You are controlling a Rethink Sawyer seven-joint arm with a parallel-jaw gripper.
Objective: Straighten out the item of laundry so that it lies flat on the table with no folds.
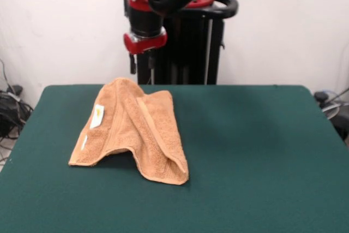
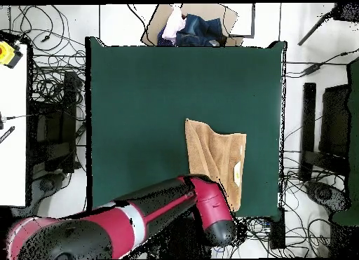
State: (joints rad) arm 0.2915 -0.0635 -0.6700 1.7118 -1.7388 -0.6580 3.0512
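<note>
Gripper (image 1: 132, 64): open; it hangs above the table's (image 1: 262, 151) back edge, holding nothing. Towel (image 1: 133, 129): just below and in front of it, folded over with a raised ridge, tag (image 1: 97, 116) up. Risk, we judge: pinching both layers would drag the fold along, not open it.

There's the towel (image 1: 131, 129) (image 2: 217, 158), light orange-tan terry cloth, sitting humped and folded over on itself rather than flat, with one raised fold running down its middle and two lobes reaching toward the front edge. A woven band stripe shows along the fold, and a small white tag (image 1: 97, 116) sits on its left flank in the front view. It rests on the dark green table (image 1: 262, 151) (image 2: 154, 117), toward the robot's side.
</note>
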